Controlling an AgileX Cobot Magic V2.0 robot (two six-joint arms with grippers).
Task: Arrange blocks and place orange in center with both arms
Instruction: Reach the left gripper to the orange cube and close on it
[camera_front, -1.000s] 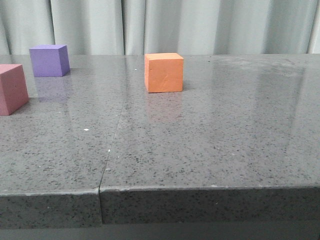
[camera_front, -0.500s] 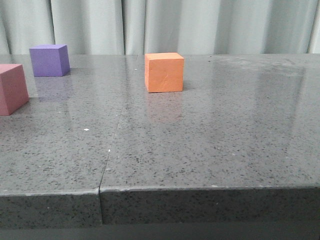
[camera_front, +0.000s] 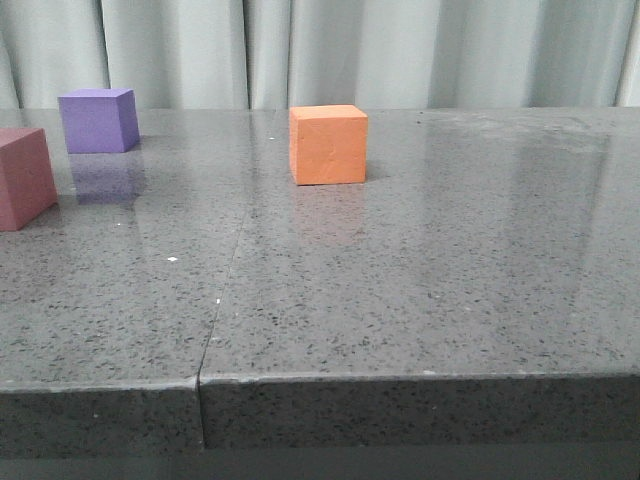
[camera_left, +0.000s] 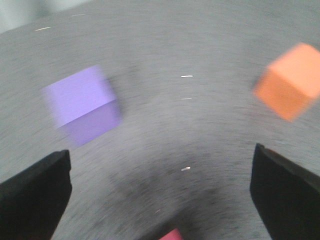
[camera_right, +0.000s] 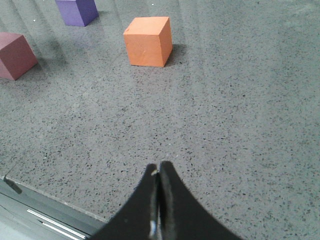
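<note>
The orange cube stands near the middle of the grey table, toward the back. The purple cube stands at the back left, and the dusky pink cube is at the left edge, partly cut off. No arm shows in the front view. In the blurred left wrist view my left gripper is open wide and empty above the table; the purple cube and the orange cube lie ahead, and a sliver of the pink cube shows between the fingers. My right gripper is shut and empty near the table's front edge, well short of the orange cube.
The grey speckled table has a seam running front to back left of centre and a front edge close to the camera. A pale curtain hangs behind it. In the right wrist view the purple cube and the pink cube stand apart.
In the front view the pink cube has not moved. The orange and purple cubes have not moved.
</note>
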